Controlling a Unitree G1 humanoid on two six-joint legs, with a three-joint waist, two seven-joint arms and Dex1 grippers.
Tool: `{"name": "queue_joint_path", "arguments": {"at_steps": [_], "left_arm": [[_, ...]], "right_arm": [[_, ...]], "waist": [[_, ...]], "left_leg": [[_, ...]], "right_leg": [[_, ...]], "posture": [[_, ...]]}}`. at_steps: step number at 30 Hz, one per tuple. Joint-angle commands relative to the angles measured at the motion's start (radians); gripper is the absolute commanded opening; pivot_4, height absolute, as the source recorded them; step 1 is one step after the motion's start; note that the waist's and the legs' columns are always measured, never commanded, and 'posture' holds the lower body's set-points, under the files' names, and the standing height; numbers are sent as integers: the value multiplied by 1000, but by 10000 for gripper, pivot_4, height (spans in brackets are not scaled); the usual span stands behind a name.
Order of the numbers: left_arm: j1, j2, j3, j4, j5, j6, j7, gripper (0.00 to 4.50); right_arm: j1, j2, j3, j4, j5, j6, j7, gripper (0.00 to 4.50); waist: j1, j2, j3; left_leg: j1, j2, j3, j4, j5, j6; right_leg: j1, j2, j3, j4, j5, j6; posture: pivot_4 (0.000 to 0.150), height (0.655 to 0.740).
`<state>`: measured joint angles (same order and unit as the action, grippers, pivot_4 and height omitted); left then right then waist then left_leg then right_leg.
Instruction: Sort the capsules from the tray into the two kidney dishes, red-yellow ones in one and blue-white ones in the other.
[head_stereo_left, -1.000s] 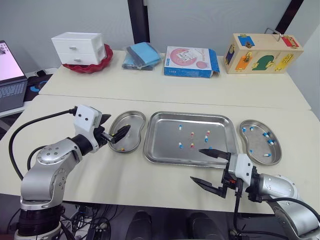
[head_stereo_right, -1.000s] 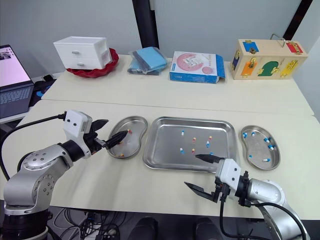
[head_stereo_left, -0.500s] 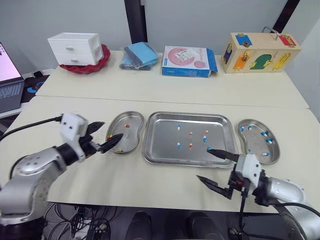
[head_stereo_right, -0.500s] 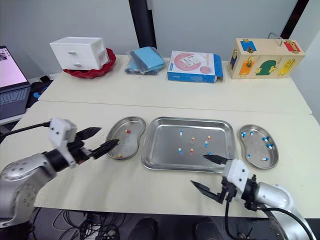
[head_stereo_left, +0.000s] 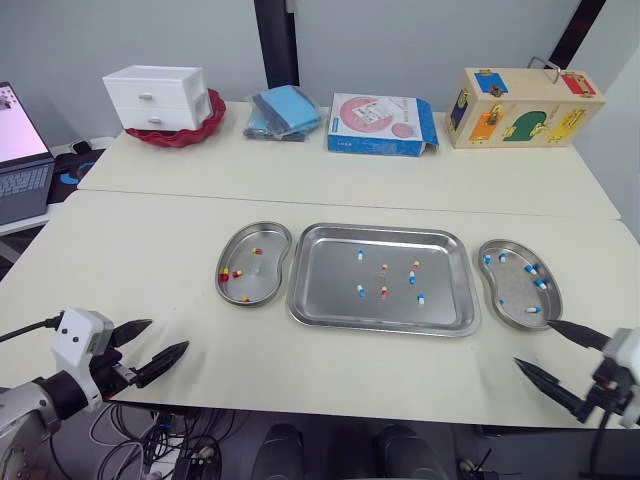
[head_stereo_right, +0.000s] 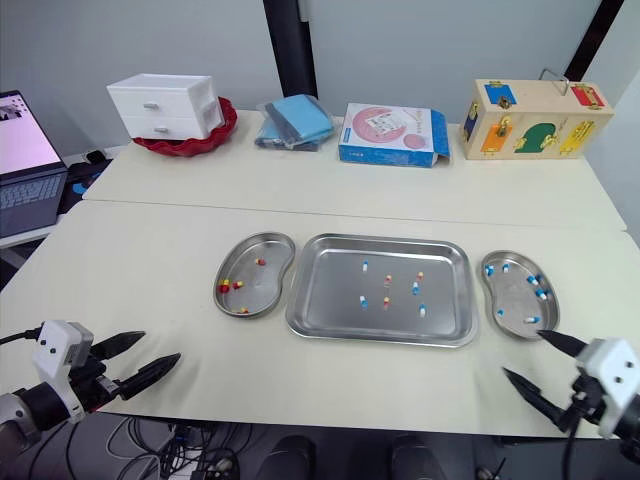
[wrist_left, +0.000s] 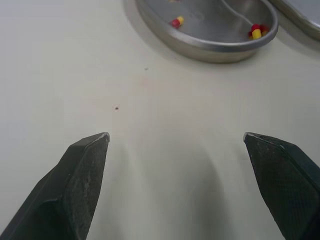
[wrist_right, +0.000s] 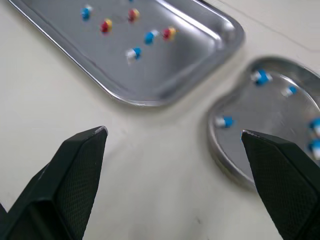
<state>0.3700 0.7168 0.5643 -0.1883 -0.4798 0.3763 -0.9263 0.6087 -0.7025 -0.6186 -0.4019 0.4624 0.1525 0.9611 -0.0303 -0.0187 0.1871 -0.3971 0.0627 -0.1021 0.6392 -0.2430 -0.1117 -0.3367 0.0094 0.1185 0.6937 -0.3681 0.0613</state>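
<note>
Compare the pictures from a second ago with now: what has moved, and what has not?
Both arms drew back towards the robot. The left pincer, open and empty, left the left kidney dish for the near left edge of the table. The right pincer, open and empty, left the near right corner of the tray and now sits near the right kidney dish. The tray's capsules and both dishes stayed put.
</note>
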Motion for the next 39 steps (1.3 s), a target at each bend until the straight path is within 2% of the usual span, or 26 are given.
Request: {"name": "queue_joint_path", "arguments": {"at_steps": [1,9,16,25,31,36,39], "left_arm": [[-3,6,22,-14,0,-23,12,44573],[19,22,15,-94,-25,27,5,44573],[25,51,-85,-197,-59,-8,-133,44573],[-84,-57,-245,-238,-149,-123,-239,44573],[-115,-100,-306,-196,-122,-195,-253,44573],[-135,-115,-347,-167,-101,-241,-245,44573],[-139,-122,-351,-151,-94,-268,-242,44573]], "right_arm": [[-6,-11,-66,72,6,-42,30,45000],[-12,-17,-58,156,-20,-103,74,45000],[11,-26,-58,141,-45,-132,91,45000],[173,-6,-78,-51,-24,-83,117,45000],[246,16,-51,-192,-20,-25,96,45000],[237,22,31,-347,-42,74,13,45000],[128,-3,183,-484,-25,254,-120,45000]], "waist": [[-2,0,0],[-2,0,0],[-2,1,0],[-1,3,-1],[-3,3,-1],[-1,3,-2],[-4,2,-2]], "left_leg": [[0,0,0,0,0,0],[1,0,3,-2,0,0],[1,0,5,-2,0,0],[1,0,4,-4,0,0],[1,1,4,-4,0,0],[1,1,4,-4,0,0],[1,1,3,-4,0,0]], "right_leg": [[0,0,0,0,0,0],[-1,0,3,-1,0,0],[0,0,4,-1,0,0],[0,0,3,-3,0,0],[0,0,3,-3,0,0],[0,0,3,-3,0,0],[0,1,3,-3,0,0]], "posture": [[1500,7302],[1500,7302],[1500,7302],[1500,7302],[1500,7302],[1500,7302],[1500,7302]]}}
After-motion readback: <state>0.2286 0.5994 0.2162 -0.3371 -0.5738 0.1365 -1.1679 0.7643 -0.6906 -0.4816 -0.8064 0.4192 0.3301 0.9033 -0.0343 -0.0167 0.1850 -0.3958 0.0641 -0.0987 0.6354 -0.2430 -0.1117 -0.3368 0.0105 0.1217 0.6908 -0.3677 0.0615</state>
